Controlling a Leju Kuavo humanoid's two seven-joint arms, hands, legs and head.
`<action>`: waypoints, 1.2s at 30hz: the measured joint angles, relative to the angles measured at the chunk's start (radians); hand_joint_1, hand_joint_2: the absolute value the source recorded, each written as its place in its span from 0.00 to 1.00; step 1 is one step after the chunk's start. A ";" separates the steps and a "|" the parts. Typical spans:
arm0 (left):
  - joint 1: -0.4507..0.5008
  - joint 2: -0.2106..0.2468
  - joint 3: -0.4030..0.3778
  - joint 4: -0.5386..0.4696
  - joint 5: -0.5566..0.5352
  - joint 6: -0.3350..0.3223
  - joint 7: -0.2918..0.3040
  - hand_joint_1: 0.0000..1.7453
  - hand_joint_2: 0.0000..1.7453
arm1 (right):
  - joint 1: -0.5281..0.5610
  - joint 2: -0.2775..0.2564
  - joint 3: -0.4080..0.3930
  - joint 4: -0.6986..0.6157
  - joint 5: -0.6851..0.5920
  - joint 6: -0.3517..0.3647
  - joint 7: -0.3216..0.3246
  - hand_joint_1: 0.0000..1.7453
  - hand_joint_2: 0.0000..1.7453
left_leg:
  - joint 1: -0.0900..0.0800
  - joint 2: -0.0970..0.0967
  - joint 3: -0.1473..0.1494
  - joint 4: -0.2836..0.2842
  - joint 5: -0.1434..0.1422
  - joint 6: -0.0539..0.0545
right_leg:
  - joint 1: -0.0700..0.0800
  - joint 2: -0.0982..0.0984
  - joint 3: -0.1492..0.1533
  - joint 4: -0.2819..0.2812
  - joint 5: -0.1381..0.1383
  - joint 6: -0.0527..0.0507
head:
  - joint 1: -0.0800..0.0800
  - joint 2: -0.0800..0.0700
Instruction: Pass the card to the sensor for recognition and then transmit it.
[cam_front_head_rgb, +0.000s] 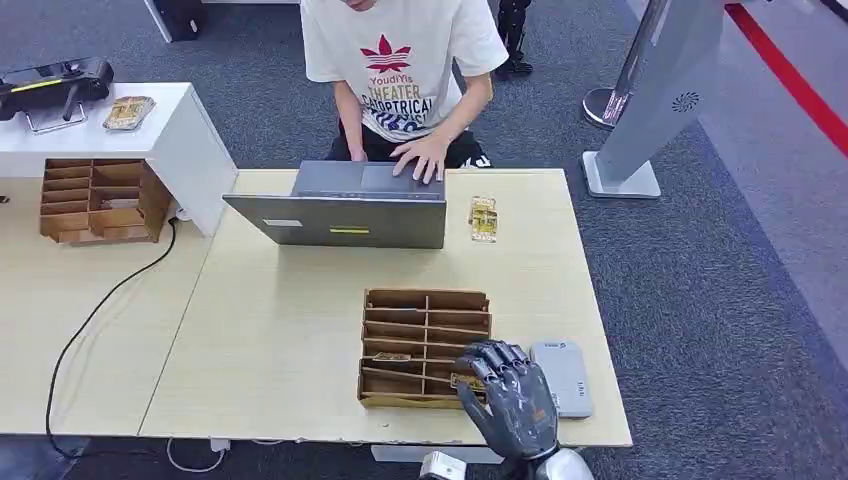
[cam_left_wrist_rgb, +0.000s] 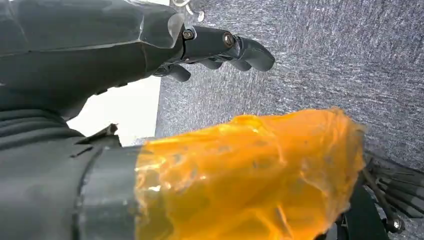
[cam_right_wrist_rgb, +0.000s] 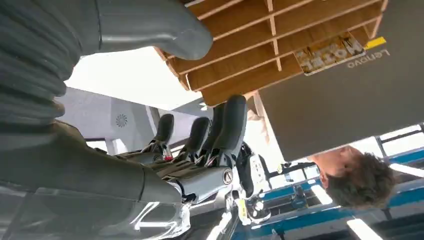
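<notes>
Card (cam_front_head_rgb: 466, 381) flat, slotted wooden rack (cam_front_head_rgb: 425, 345), grey fingers (cam_front_head_rgb: 497, 360)

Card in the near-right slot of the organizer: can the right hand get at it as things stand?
Probably yes. The right hand sits at the wooden organizer's near right corner, fingertips by the card in that slot. Nothing lies between; the grey sensor is just to its right.
</notes>
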 joint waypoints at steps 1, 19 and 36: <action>0.000 0.000 0.000 0.000 0.000 0.000 0.000 0.00 0.00 | 0.000 0.000 -0.001 -0.004 -0.002 0.000 0.000 0.46 1.00 | 0.000 0.000 0.000 0.000 0.000 0.000 | 0.000 0.000 0.000 0.000 0.000 0.000 | 0.000 0.000; 0.000 0.000 0.000 0.000 0.003 0.000 0.000 0.00 0.00 | 0.003 0.000 -0.004 -0.018 -0.023 0.024 -0.011 0.38 1.00 | 0.000 0.000 0.000 0.000 0.000 0.000 | 0.000 0.000 0.000 0.000 0.000 0.000 | 0.000 0.000; 0.000 0.000 0.000 0.000 0.012 0.000 0.000 0.00 0.00 | 0.021 0.000 -0.002 -0.035 -0.140 0.091 -0.055 0.31 1.00 | 0.000 0.000 0.000 0.000 0.000 0.000 | 0.000 0.000 0.000 0.000 0.000 0.000 | 0.000 0.000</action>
